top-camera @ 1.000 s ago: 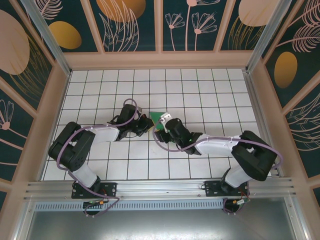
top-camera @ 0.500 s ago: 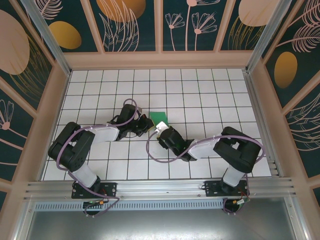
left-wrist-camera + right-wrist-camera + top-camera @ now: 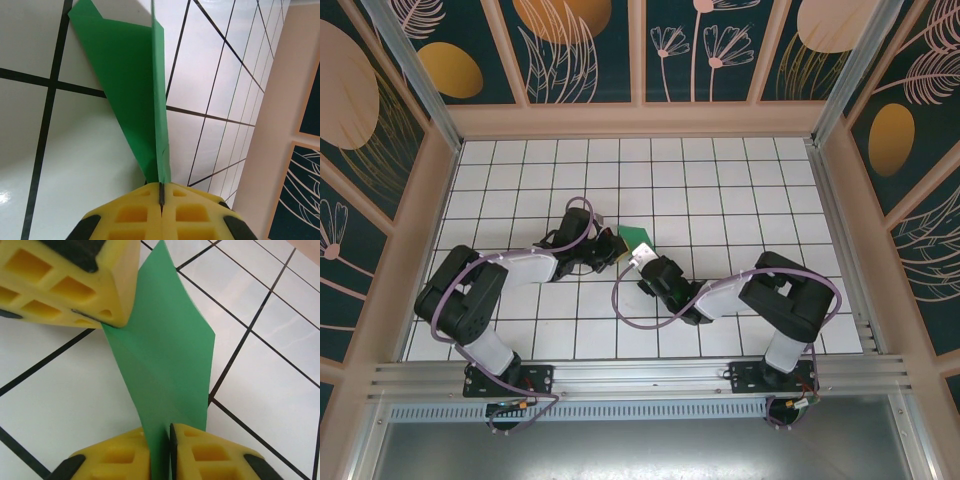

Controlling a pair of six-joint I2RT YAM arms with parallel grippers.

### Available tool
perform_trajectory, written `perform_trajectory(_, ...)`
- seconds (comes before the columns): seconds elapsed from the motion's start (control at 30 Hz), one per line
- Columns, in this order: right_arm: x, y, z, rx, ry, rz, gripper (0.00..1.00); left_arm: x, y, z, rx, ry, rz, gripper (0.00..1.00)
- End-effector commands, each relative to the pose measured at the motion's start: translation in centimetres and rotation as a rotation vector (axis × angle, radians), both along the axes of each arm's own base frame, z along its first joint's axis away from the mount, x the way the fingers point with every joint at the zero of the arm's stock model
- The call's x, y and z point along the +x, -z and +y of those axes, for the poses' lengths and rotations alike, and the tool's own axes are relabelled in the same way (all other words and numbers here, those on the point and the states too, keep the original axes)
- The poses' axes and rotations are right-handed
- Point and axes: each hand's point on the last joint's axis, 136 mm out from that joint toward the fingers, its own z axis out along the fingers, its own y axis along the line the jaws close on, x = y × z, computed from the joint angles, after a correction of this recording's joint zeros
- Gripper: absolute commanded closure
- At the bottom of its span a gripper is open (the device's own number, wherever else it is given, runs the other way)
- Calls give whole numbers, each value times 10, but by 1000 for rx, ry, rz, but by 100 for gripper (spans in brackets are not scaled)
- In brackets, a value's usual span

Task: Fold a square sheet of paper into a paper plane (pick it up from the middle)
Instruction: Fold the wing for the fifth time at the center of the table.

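The square sheet of paper [image 3: 638, 236] is bright green, folded along a crease and held up off the tiled floor between both grippers. In the left wrist view the folded sheet of paper [image 3: 131, 85] stands on edge and narrows down into my left gripper [image 3: 161, 192], whose yellow jaws are shut on its corner. From the right wrist camera, the paper [image 3: 167, 350] runs from the left gripper's yellow fingers [image 3: 75, 282] at the top left down into my right gripper [image 3: 168, 437], which is closing on the paper's lower edge. Seen from above, the left gripper [image 3: 613, 247] and the right gripper [image 3: 641, 257] sit close together.
White grid tiles [image 3: 720, 190] cover the table floor around the paper. Wooden walls [image 3: 640, 118] with dark floral panels enclose the back and sides. An aluminium rail [image 3: 640, 378] runs along the near edge by the arm bases.
The right gripper's jaws are closing onto the green paper. The right arm has lowered and turned its gripper. The left gripper has kept its hold.
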Motion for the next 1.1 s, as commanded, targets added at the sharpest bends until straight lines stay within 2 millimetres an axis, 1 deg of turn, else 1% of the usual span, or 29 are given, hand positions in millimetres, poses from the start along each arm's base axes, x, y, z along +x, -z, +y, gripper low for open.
perform_trajectory(0.0, -3, 0, 3, 30, -14, 5, 86, 8, -21, 0, 10, -14, -45, 87)
perform_trajectory(0.13, -7, 1, 7, 77, -35, 51, 91, 16, -32, 13, 55, -59, -85, 71)
perform_trajectory(0.17, -8, 0, 8, 93, -40, 64, 91, 18, -35, 17, 65, -73, -94, 68)
perform_trajectory(0.27, -12, -2, 10, 157, -57, 110, 92, 23, -41, 32, 91, -124, -118, 59)
perform_trajectory(0.33, -14, -2, 13, 199, -74, 147, 92, 25, -42, 44, 111, -165, -125, 50)
perform_trajectory(0.43, -16, -1, 15, 247, -85, 195, 94, 24, -43, 57, 124, -210, -138, 39)
perform_trajectory(0.5, -16, -1, 16, 277, -84, 226, 94, 21, -43, 62, 128, -227, -147, 34)
perform_trajectory(0.67, -13, -2, 18, 381, -86, 316, 97, 12, -45, 67, 100, -231, -200, 26)
perform_trajectory(0.9, -10, -12, 25, 528, -120, 456, 100, -4, -40, 61, 17, -168, -273, 18)
perform_trajectory(1.07, -10, -16, 32, 602, -138, 547, 100, -6, -48, 54, -19, -118, -348, 14)
